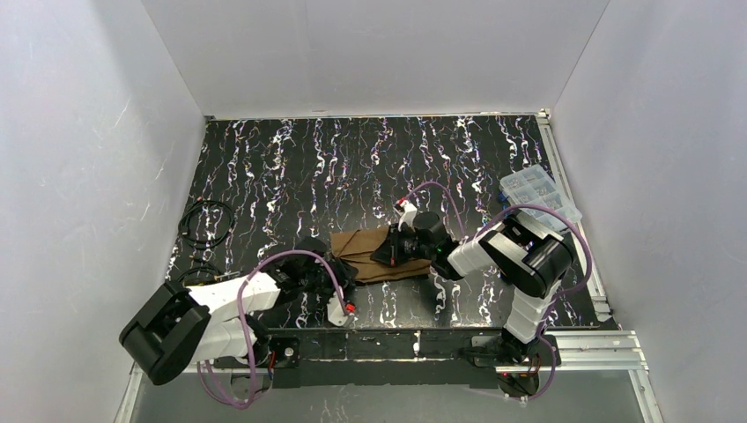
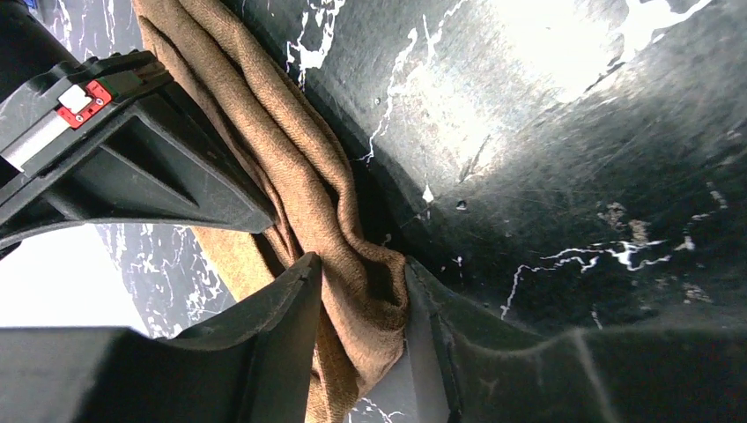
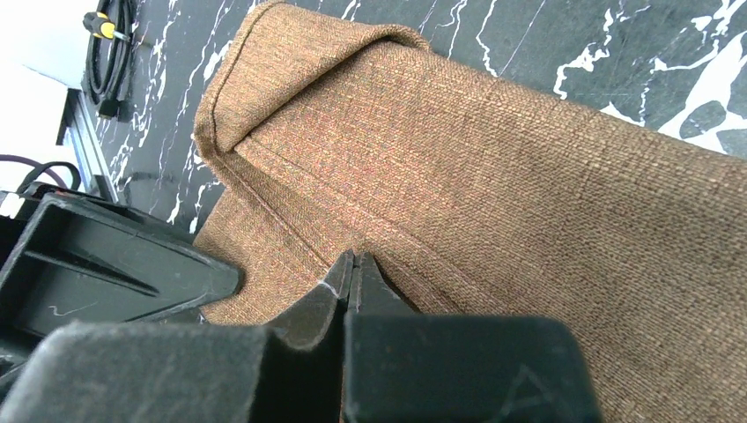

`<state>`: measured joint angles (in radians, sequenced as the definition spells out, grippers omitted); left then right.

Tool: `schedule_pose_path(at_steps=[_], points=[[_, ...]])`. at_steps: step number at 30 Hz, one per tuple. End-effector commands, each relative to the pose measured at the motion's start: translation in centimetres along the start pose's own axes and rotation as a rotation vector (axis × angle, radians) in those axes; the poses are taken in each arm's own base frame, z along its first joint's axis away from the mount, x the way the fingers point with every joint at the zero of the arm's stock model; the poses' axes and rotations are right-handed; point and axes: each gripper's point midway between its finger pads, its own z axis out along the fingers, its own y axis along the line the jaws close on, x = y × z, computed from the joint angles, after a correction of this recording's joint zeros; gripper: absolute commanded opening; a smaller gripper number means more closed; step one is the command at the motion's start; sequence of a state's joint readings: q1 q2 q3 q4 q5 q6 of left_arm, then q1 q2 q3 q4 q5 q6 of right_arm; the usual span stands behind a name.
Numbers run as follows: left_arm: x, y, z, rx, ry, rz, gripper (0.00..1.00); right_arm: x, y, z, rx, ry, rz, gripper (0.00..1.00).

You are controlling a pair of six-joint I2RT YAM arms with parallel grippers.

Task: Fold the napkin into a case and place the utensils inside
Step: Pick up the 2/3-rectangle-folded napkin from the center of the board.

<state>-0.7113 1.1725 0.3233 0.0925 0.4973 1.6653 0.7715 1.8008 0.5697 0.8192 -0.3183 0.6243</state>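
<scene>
Left gripper [image 2: 363, 328] of mine clamps a bunched fold of the napkin [image 1: 361, 254]. Brown cloth fills the gap and touches both fingers [image 2: 264, 352]. Right gripper [image 3: 352, 264] is clenched, tips together with nothing between them. The tips are set on the flat top of the same cloth, and I cannot tell whether they press or only touch.

Largest first: the black table [image 1: 291, 167], streaked with white, spreads out ahead of both arm bases. Near its front middle lies the napkin, doubled into a layered brown strip that is not yet a finished case. Its long axis runs left to right across the table, roughly along the near edge. My left gripper is at the strip's left end. My right gripper sits on top of it, toward the middle. So the cloth stretches rightward from the left gripper and passes under the right gripper.

From the right wrist, a turned-over corner [image 3: 291, 62] shows at the far end of the cloth, with a stitched hem below it.

I judge that the next fold turns on this layout. The left gripper, nearer the free end, would carry that end along the long axis while the right gripper anchors the strip.

Smaller things are a clear plastic box [image 1: 536, 192] at the table's far right edge and a cable coil [image 1: 207, 225] at the left. None of the utensils shows in any view.
</scene>
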Motion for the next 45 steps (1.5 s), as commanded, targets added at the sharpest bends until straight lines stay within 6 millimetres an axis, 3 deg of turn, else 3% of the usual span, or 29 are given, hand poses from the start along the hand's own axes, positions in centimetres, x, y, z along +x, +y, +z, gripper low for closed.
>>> schedule_pose_path(at_steps=[1,6,17,26,31,35,40,43,45], points=[[0.6,-4.7,0.7,0.137,0.026,-0.092,0.32,2.5,-1.7,-0.3,0.039,0.059,0.024,0.01],[1.0,-2.4,0.2,0.098,0.059,-0.201,0.13,2.6,-1.7,-0.4,0.036,0.059,0.028,0.01],[-0.2,-1.0,-0.8,0.163,0.031,-0.462,0.01,2.4,-1.5,-0.6,0.035,0.053,0.006,0.01],[-1.1,-1.2,-1.5,0.274,0.002,-0.649,0.0,0.2,-0.3,-1.9,0.022,-0.02,-0.091,0.02],[-1.5,-3.2,-2.0,0.433,0.036,-0.758,0.02,-0.8,0.3,-2.1,0.021,-0.035,-0.129,0.04],[-1.2,-3.0,-2.1,0.457,0.055,-0.768,0.02,-1.5,0.6,-2.2,0.016,-0.058,-0.146,0.05],[-1.4,-2.7,-2.2,0.465,0.033,-0.758,0.01,-4.1,2.4,-3.4,-0.006,-0.153,-0.271,0.19],[-1.9,-2.6,-2.4,0.475,0.002,-0.761,0.0,-6.0,3.2,-4.2,0.01,-0.192,-0.366,0.39],[-2.1,-2.4,-2.3,0.47,-0.01,-0.757,0.0,-6.9,3.4,-4.4,0.023,-0.197,-0.397,0.46]])
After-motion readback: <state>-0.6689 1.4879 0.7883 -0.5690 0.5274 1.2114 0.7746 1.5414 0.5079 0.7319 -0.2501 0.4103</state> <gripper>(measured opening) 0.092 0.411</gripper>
